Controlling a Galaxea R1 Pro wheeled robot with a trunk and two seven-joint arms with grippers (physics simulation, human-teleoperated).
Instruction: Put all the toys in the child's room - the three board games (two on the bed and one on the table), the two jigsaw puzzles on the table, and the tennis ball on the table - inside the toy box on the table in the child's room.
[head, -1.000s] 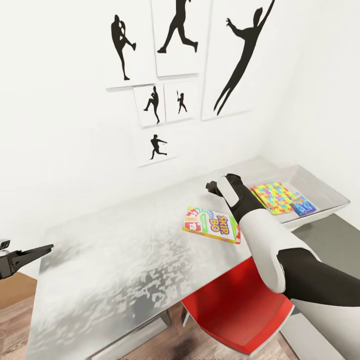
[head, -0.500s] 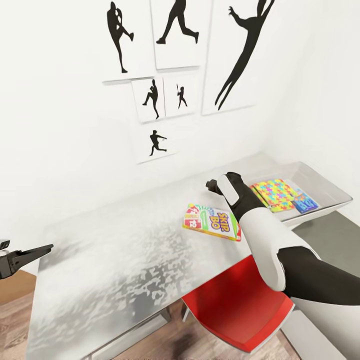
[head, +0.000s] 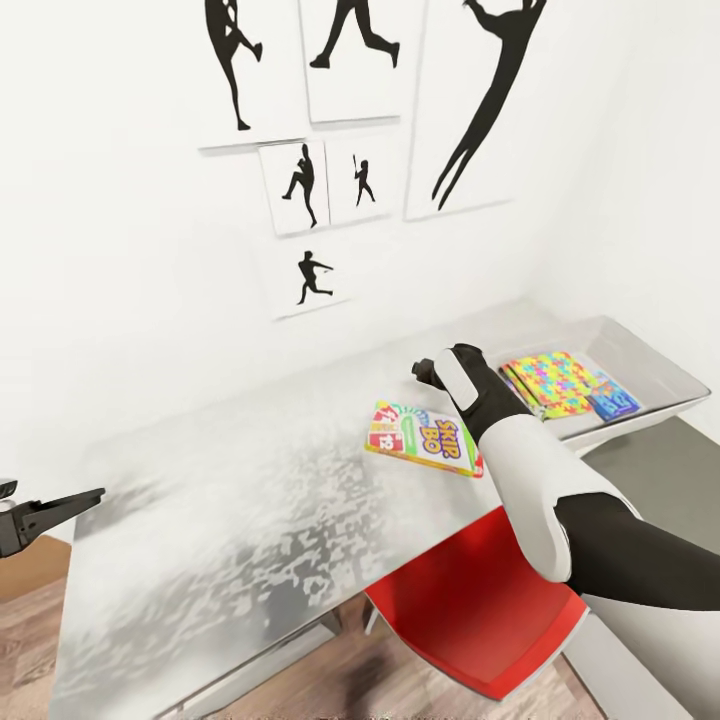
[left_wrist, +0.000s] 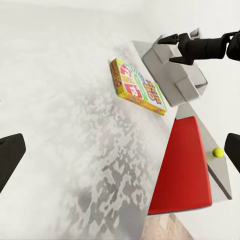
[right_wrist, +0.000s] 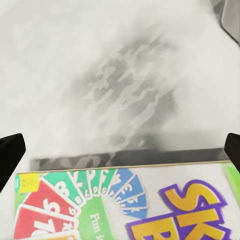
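Going for the card game box (head: 425, 438) now: your right claw (left_wrist: 172, 48) hangs just above it with jaws spread wide. You'd lower, clamp its edge, then carry it to the bin (head: 668, 372) just beyond.

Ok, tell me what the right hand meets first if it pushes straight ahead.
Probably the Skip-Bo box lying on the table; the open right hand points down at its far edge, though depth is unclear.

A red chair (head: 480, 620) sits below black silhouette pictures (head: 330, 150).
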